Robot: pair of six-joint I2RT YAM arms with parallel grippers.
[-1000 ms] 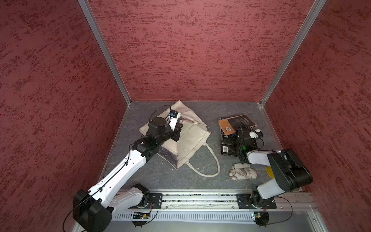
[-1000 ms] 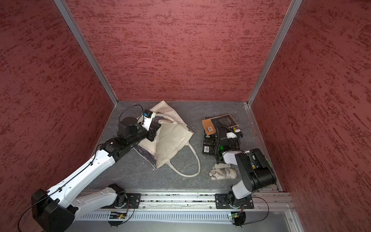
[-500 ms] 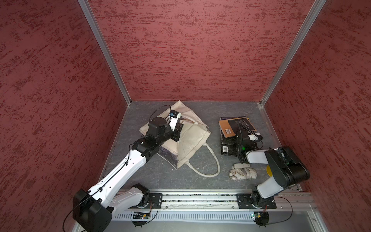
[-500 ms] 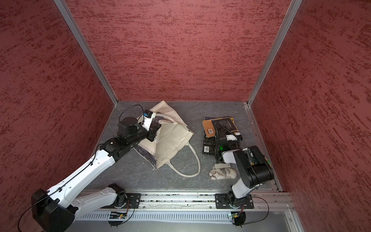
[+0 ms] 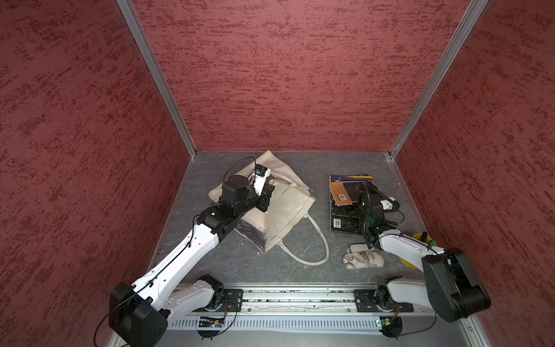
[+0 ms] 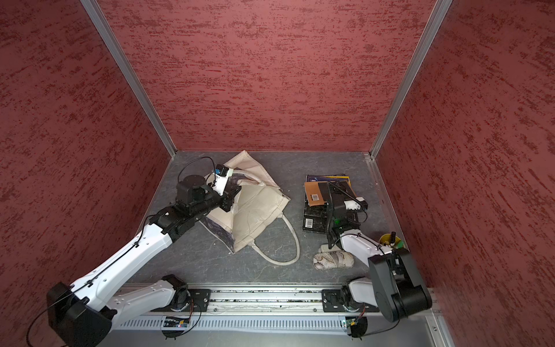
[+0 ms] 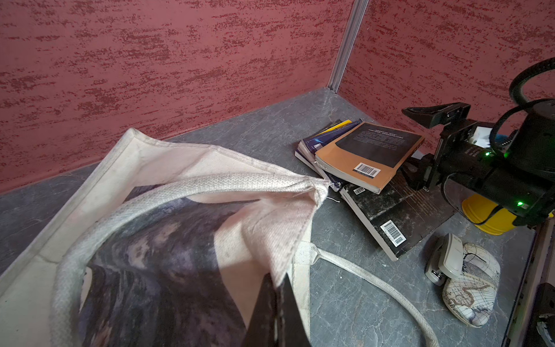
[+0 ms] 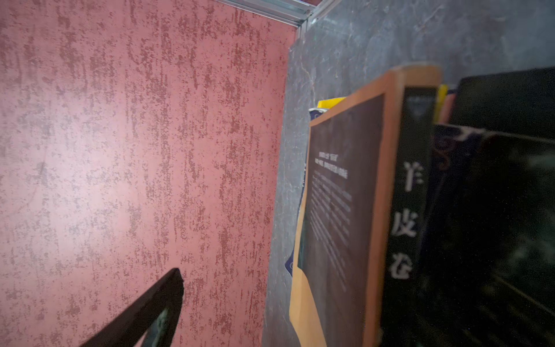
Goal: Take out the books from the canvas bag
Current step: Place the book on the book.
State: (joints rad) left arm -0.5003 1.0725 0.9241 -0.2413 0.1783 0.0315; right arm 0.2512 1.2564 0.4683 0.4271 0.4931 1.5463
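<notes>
Canvas bag (image 5: 285, 210): lay crumpled centre-left on floor (image 5: 240, 261), one handle looped out beside it.
Books (image 5: 345, 216): sat outside bag, to its R, stacked askew; brown-and-black cover on top.
L gripper (image 7: 271, 303): fingers were closed, pinching bag's rim fabric.
R gripper (image 7: 410, 141): fingers stood wide apart at stack's edge, w/ nothing clamped.
Pouch (image 5: 363, 260): lay near stack.

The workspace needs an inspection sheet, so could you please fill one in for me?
Surface: grey stone-look floor.
Job's things: canvas bag lying flat, one rim lifted; books stacked outside it, brown-and-black one on top.
Clutter: patterned pouch, yellow bowl.
Grippers: left gripper, jaws shut on the bag's rim; right gripper, jaws open at the top book's edge.
Cables: black cable looped over each wrist.
Surroundings: red textured walls.
</notes>
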